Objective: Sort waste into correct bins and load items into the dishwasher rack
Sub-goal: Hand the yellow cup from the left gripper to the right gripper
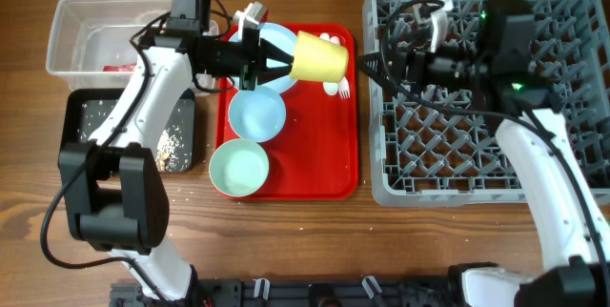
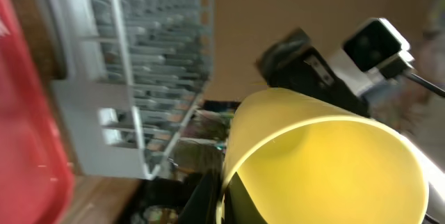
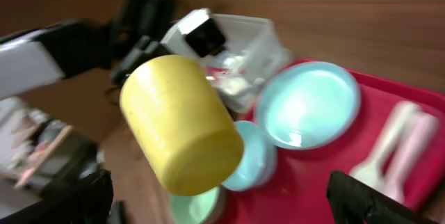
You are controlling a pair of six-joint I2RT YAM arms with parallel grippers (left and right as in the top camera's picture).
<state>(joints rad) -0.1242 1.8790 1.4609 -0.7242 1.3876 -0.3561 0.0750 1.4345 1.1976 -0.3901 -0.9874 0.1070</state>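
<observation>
My left gripper (image 1: 286,62) is shut on the rim of the yellow cup (image 1: 320,55) and holds it on its side above the red tray (image 1: 324,154), bottom toward the right arm. The cup fills the lower right of the left wrist view (image 2: 327,161) and shows in the right wrist view (image 3: 181,123). My right gripper (image 1: 374,67) is open and empty, just right of the cup, at the left edge of the grey dishwasher rack (image 1: 477,169). On the tray lie the blue plate (image 1: 276,40), blue bowl (image 1: 255,114), mint bowl (image 1: 238,168) and white spoon and fork (image 1: 338,86).
The clear tub (image 1: 76,30) stands at the back left with a red wrapper (image 1: 119,65) inside. The black tray (image 1: 84,121) in front of it holds crumbly food scraps (image 1: 170,145). The left arm reaches over both bins.
</observation>
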